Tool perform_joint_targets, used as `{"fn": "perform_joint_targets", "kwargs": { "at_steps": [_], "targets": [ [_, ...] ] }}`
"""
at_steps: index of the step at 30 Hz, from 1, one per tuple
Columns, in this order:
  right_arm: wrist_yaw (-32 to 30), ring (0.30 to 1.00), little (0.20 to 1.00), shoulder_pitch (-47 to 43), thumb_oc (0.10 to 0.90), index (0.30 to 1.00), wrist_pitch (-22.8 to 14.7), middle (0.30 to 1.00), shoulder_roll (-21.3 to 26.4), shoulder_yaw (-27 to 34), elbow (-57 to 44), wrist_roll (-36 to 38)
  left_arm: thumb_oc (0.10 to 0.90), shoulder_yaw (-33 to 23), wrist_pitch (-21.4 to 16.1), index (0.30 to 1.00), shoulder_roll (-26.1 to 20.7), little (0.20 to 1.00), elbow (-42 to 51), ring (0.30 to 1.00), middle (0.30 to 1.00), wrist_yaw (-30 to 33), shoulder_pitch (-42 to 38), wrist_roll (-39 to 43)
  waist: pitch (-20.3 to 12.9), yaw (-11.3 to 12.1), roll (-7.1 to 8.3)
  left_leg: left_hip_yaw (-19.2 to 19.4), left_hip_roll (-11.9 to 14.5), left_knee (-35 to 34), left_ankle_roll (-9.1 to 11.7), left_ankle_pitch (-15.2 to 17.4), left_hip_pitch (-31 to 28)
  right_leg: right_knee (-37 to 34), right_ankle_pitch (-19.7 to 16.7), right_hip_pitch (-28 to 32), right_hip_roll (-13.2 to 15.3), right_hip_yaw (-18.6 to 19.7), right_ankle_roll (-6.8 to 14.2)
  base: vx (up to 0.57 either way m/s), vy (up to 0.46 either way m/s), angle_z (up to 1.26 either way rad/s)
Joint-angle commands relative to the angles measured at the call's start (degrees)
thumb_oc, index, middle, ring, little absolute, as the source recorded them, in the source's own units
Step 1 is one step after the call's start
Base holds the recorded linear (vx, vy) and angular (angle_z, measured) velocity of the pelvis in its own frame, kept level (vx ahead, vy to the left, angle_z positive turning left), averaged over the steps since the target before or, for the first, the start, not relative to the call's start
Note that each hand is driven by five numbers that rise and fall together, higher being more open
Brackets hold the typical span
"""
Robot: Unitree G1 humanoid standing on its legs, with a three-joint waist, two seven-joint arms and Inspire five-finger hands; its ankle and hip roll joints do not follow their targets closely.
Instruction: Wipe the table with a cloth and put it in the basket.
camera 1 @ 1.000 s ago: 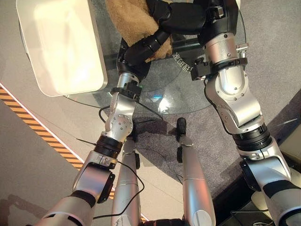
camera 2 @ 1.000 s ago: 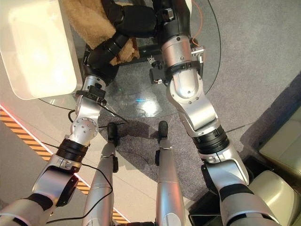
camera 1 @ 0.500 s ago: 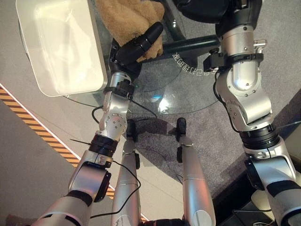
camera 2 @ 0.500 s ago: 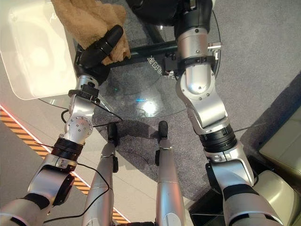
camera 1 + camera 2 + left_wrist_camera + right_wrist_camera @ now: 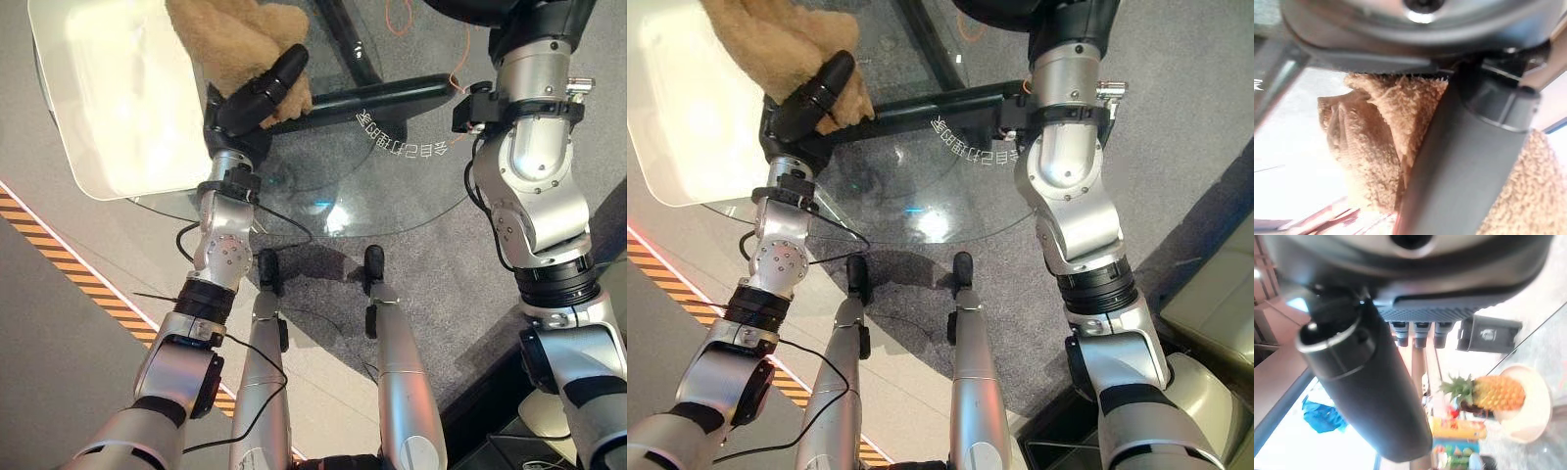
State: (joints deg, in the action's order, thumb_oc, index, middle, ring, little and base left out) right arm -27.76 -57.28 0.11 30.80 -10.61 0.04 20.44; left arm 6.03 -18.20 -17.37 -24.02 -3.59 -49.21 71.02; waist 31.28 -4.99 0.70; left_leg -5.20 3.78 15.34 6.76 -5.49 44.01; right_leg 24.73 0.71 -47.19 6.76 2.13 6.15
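While the left robot hand (image 5: 253, 96) pinches the fluffy tan terry cloth (image 5: 230, 39) between thumb and curled fingers, that cloth hangs bunched over the round glass desk (image 5: 392, 186), just beside the shallow white rectangular basket (image 5: 118, 108). To finish well, I judge the cloth should be carried fully over the basket's hollow before letting go — a release at the wall risks it draping outside. The right robot hand (image 5: 1371, 396) is raised clear; I cannot tell how its fingers lie. One cloth, one basket, one desk — and one pineapple on a pale plate (image 5: 1498, 394).
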Motion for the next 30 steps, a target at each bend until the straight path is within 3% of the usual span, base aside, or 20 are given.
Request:
{"fn": "perform_joint_targets", "kwargs": {
  "at_steps": [1, 13, 30],
  "targets": [
    [-3.2, 0.900, 0.900, -1.9, 0.800, 0.900, -5.9, 0.900, 2.2, 7.5, -3.8, 0.7, 0.100, -2.7, -8.3, 0.300, -3.9, 0.200, 7.3, 0.300, 0.300, -7.5, -6.3, -0.3, -1.5, 0.8, 2.47, 5.9, -4.0, 0.5, -4.8, 4.1, -2.9, -6.7, -0.5, 5.4, -6.9, -2.2, -3.8, 0.00, 0.000, 0.00],
    [-5.6, 0.900, 0.900, 3.7, 0.800, 0.900, -7.7, 0.900, 3.1, 11.5, 8.2, 3.2, 0.100, -4.9, -12.7, 0.300, -5.3, 0.200, 4.4, 0.300, 0.300, -11.5, -6.6, 3.8, -1.5, 0.5, 1.09, 5.6, -4.1, -0.3, -4.6, 4.8, -3.0, -6.9, 0.4, 5.3, -6.4, -2.2, -3.2, 0.00, 0.000, 0.00],
    [-5.5, 0.900, 0.900, 6.8, 0.800, 0.900, -12.9, 0.900, 7.5, 11.4, 31.0, 12.1, 0.100, -6.3, -16.7, 0.300, -13.4, 0.200, -3.4, 0.300, 0.300, -14.6, -8.2, 11.9, -1.5, 1.0, 0.50, 5.2, -4.1, 0.2, -4.2, 5.4, -2.2, -6.1, 1.3, 4.4, -6.2, -2.9, -2.9, -0.01, -0.002, 0.00]
  ]
}}
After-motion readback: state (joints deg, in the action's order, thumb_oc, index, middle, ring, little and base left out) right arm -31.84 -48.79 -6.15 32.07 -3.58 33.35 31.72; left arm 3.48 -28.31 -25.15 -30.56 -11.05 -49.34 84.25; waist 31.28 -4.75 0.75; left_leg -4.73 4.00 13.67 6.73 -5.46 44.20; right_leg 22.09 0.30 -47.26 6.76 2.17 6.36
